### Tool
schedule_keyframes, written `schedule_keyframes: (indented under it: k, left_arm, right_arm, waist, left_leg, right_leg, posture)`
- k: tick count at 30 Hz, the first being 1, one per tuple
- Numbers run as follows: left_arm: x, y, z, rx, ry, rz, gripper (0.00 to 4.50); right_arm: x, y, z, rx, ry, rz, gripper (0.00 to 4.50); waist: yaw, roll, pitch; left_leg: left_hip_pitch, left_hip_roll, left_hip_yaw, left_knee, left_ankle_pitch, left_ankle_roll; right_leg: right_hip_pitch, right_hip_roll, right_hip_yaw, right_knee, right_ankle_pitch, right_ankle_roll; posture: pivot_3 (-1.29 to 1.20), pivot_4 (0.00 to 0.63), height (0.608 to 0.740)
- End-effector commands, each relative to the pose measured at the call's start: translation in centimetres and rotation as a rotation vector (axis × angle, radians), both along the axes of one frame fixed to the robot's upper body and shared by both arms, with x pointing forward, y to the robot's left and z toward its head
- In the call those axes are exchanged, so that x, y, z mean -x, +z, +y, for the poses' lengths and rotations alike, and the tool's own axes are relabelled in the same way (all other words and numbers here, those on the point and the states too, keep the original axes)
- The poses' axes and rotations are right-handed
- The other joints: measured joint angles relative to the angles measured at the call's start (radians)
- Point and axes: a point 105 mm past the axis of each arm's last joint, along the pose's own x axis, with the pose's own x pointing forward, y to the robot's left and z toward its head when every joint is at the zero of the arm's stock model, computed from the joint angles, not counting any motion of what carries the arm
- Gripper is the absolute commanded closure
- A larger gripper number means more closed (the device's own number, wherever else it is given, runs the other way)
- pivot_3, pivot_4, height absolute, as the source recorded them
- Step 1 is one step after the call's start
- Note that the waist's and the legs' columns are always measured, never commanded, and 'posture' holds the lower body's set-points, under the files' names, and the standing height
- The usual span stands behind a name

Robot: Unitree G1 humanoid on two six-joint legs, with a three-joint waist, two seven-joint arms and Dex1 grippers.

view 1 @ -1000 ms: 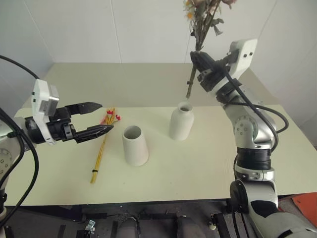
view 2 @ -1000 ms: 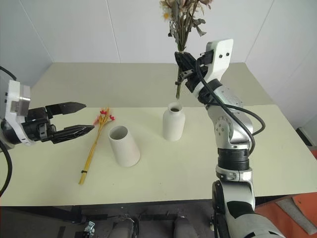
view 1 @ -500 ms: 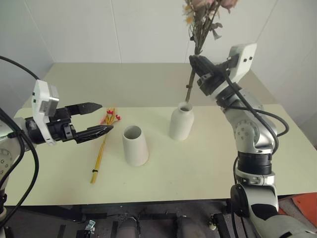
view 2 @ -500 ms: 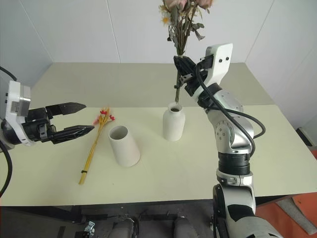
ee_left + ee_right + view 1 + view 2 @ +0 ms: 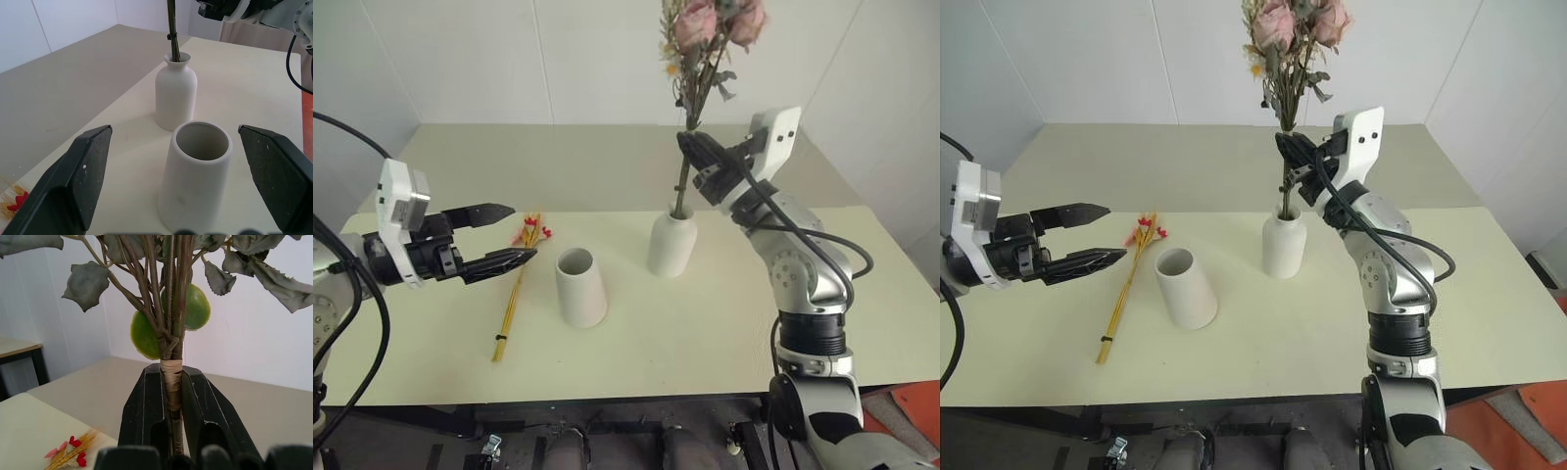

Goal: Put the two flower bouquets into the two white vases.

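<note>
I'm pinching the light, top-heavy roses [image 5: 710, 29] low on their stiff taped stems with the right gripper [image 5: 695, 152], tips entering the bottle vase [image 5: 671, 243], while the left gripper [image 5: 499, 235] is hanging wide open.

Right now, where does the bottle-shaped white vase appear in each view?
Left eye view: bottle-shaped vase right of centre, on the table.
Right eye view: just right of centre.
Left wrist view: upper middle, rose stems in its mouth.
Right wrist view: not in it.
Shared landmark: cone vase, beside it in both eye views and the left wrist view.
</note>
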Motion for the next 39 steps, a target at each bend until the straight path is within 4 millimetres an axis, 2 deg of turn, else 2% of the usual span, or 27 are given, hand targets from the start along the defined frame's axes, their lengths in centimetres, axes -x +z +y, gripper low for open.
schedule_keyframes:
  k: [1, 21, 33, 34, 39]
  left_arm:
    - [0.4, 1.0, 0.0, -0.020, 0.003, -0.057, 0.00]
    - [0.3, 1.1, 0.1, -0.026, 0.005, -0.063, 0.00]
    - [0.2, 0.9, 0.2, -0.029, 0.016, -0.059, 0.00]
    - [0.2, 0.9, 0.2, -0.028, 0.015, -0.058, 0.00]
    - [0.2, 0.9, 0.4, -0.029, 0.032, -0.058, 0.00]
  right_arm:
    - [0.3, 0.3, -0.1, -0.004, -0.008, -0.035, 4.27]
    - [0.1, -2.7, -0.2, 0.031, -0.043, 0.020, 4.27]
    - [0.9, -4.8, -0.6, 0.051, -0.070, 0.052, 0.15]
    - [1.0, -4.9, -0.7, 0.050, -0.071, 0.055, 0.03]
    - [1.7, -5.2, -2.3, 0.067, -0.106, 0.069, 0.03]
  waist:
    - [0.000, 0.000, 0.000]
    - [0.000, 0.000, 0.000]
    - [0.000, 0.000, 0.000]
    - [0.000, 0.000, 0.000]
    - [0.000, 0.000, 0.000]
  left_leg:
    - [0.000, 0.000, 0.000, 0.000, 0.000, 0.000]
    - [0.000, 0.001, 0.000, 0.000, 0.000, 0.000]
    - [0.000, 0.004, 0.000, 0.000, 0.000, 0.000]
    - [0.000, 0.005, 0.000, 0.000, 0.000, 0.000]
    - [0.001, 0.007, 0.000, 0.000, 0.000, 0.000]
  right_leg:
    - [0.000, 0.000, 0.000, 0.000, 0.000, 0.000]
    - [0.000, 0.001, 0.000, 0.000, 0.000, 0.000]
    - [0.000, 0.005, 0.000, 0.000, 0.001, -0.002]
    - [0.000, 0.005, 0.000, 0.000, 0.001, -0.002]
    - [0.000, 0.008, 0.000, -0.001, 0.001, -0.002]
  posture:
    - [0.00, 0.150, 0.740]
    - [0.00, 0.150, 0.740]
    - [0.00, 0.150, 0.740]
    - [0.00, 0.150, 0.740]
    - [0.00, 0.150, 0.740]
